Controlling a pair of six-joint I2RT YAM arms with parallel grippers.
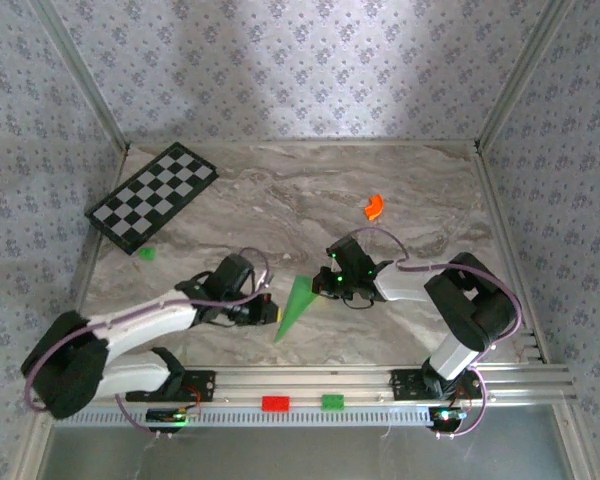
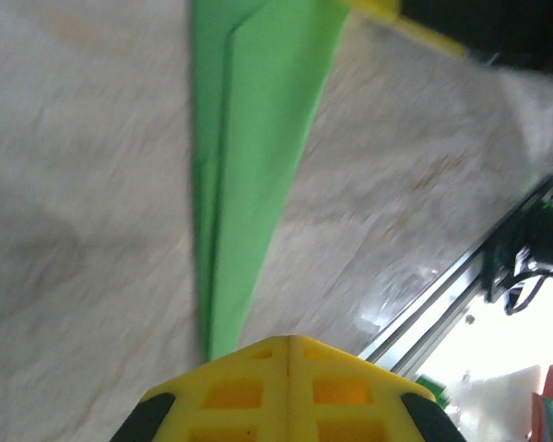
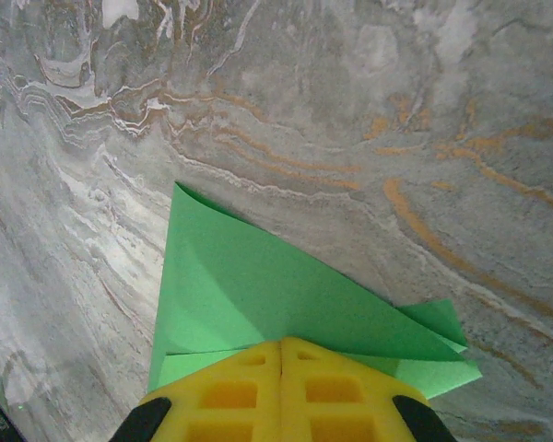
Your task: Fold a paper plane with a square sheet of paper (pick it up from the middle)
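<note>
Folding looks nearly done: left fingers [image 2: 230, 391] and right fingers [image 3: 226, 391], both pressed together, sit at the ends of the paper plane [image 1: 295, 305], which probably wants a gentle release next.

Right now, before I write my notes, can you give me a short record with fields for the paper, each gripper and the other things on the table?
paper: long, narrow bright green paper dart, lying on the marble table
left gripper: shut, at the dart's narrow end
right gripper: shut, at the dart's wide end
grip: pinched or only pressed down, cannot tell
far left: black-and-white checkered board, small green block beside it
far right: small orange curved piece
</note>
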